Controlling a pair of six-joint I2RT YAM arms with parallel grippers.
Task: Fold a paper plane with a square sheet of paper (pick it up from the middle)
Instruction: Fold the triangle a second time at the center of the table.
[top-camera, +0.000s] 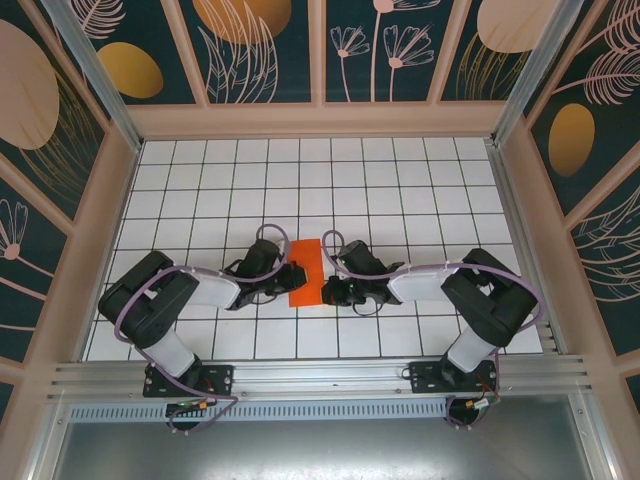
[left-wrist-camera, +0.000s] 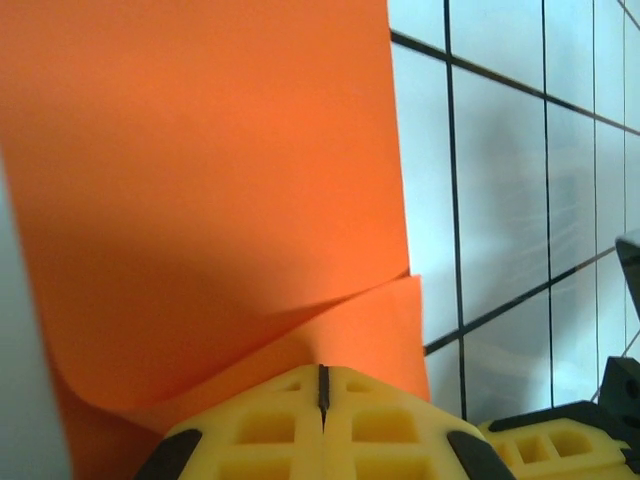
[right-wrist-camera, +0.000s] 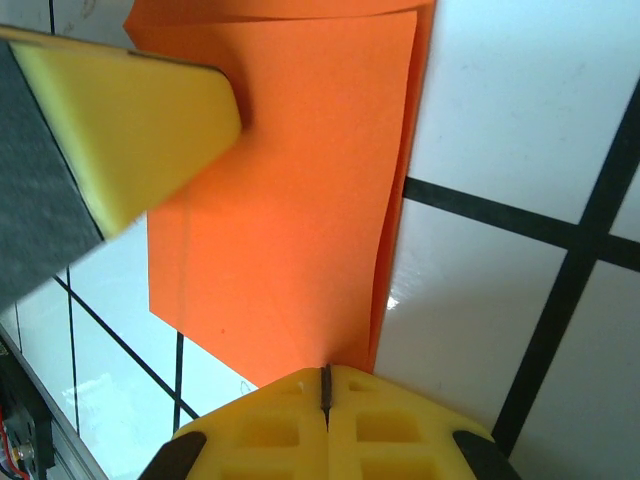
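The square sheet of paper (top-camera: 308, 268) is bright orange-red. It lies folded over into a narrow two-layer rectangle on the white tiles between the arms. My left gripper (top-camera: 292, 277) is shut, its yellow tips (left-wrist-camera: 323, 372) against the paper (left-wrist-camera: 220, 180), whose upper layer bulges up. One of its fingers (right-wrist-camera: 150, 130) rests on the sheet's top layer. My right gripper (top-camera: 328, 290) is also shut, tips (right-wrist-camera: 325, 370) at the paper's (right-wrist-camera: 290, 200) near edge beside the open layered side. No pinch of paper between either pair of jaws is visible. The paper plane is out of view.
The white tiled table (top-camera: 400, 180) with black grid lines stretches behind and to both sides of the arms. Patterned walls (top-camera: 320, 50) enclose it. An aluminium rail (top-camera: 320, 378) runs along the near edge by the arm bases.
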